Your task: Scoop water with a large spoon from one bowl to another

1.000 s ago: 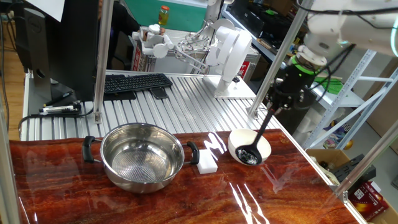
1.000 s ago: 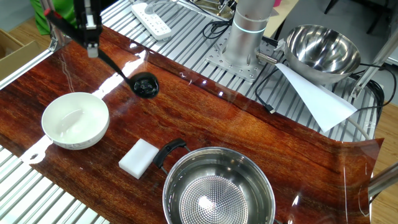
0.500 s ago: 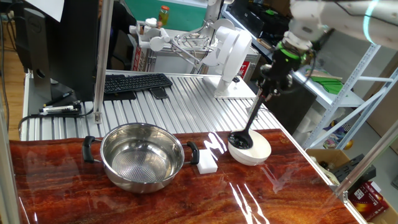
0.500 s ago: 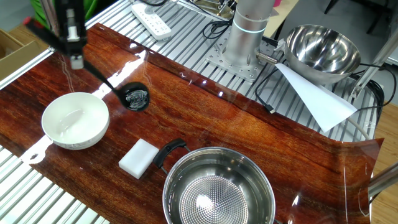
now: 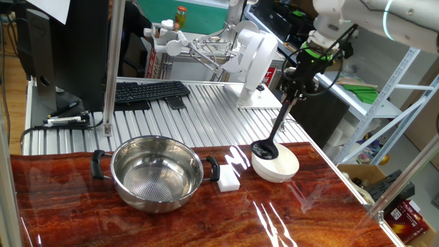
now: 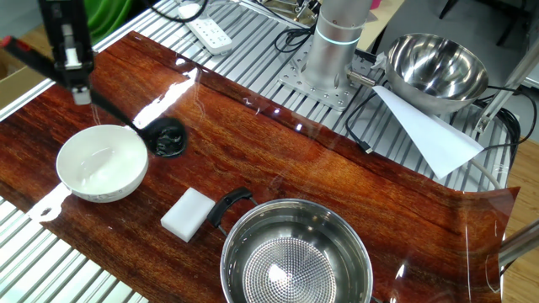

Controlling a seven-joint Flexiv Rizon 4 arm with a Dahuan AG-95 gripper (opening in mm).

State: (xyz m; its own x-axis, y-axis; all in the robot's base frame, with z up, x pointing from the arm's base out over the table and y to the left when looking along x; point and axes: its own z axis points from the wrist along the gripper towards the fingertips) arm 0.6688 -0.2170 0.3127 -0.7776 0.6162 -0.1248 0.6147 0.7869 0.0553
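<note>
— So, any writing you can read anywhere?

— None legible. A red-and-white carton stands far behind the keyboard (image 5: 149, 91), but its print is too small to make out.

— Materials, then?

— Glossy reddish wood-grain tabletop (image 5: 171, 223) with streaks of glare, and ribbed silver metal slats beyond it. The steel bowl (image 5: 156, 173) is wide, round and mirror-bright, with two black side handles and a dotted bottom. Just right of it lies a matte white rectangular block (image 5: 228, 178), touching or nearly touching one handle. The white bowl (image 5: 276, 162) is small, round, plain and smooth, further right near the table's edge.

— And the ladle?

— The ladle (image 5: 274, 136) is black, with a thin dark handle slanting down to a small round cup. From one camera the cup sits over the white bowl's far-left rim; from the other it appears just beside that bowl, above the wood. I cannot tell whether it touches the rim.

— The gripper?

— The gripper (image 5: 291, 90) is black, points down, and its fingers are pinched on the upper handle of the ladle. A second shiny steel bowl (image 6: 439, 65) and a white power strip (image 6: 205, 26) rest on the slats.
</note>
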